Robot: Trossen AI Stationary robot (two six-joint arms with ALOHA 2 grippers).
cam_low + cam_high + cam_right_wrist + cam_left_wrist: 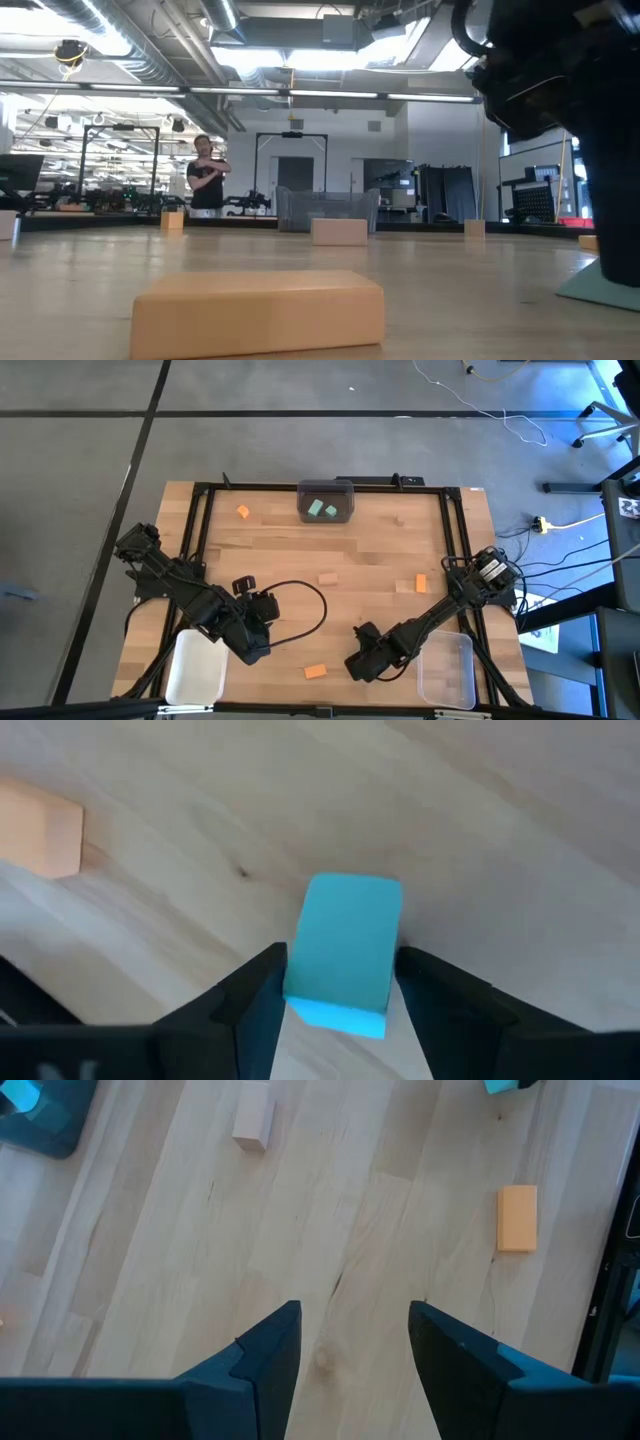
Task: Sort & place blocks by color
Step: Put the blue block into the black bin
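My right gripper (362,663) is low near the table's near edge, closing on a teal block (345,945); it shows in the low view as a teal patch (600,287) under the dark gripper. My left gripper (355,1342) hovers open over bare wood near the white bin, holding nothing. Two teal blocks (322,509) lie in the dark grey bin (326,488). Loose on the table lie orange blocks (243,512), (421,583), (315,671) and tan blocks (327,578). My right gripper has the teal block between its two fingers by the long sides (296,970) near one end. The fingers come nearly straight down and lie along the block. The block's far end (352,890) appears to rest on the table.
The white bin (195,670) sits at the near left corner and the clear bin (447,672) at the near right, beside my right arm. The dark grey bin is at the far edge's middle. A black cable (300,600) loops by my left gripper. A person (207,186) stands far behind.
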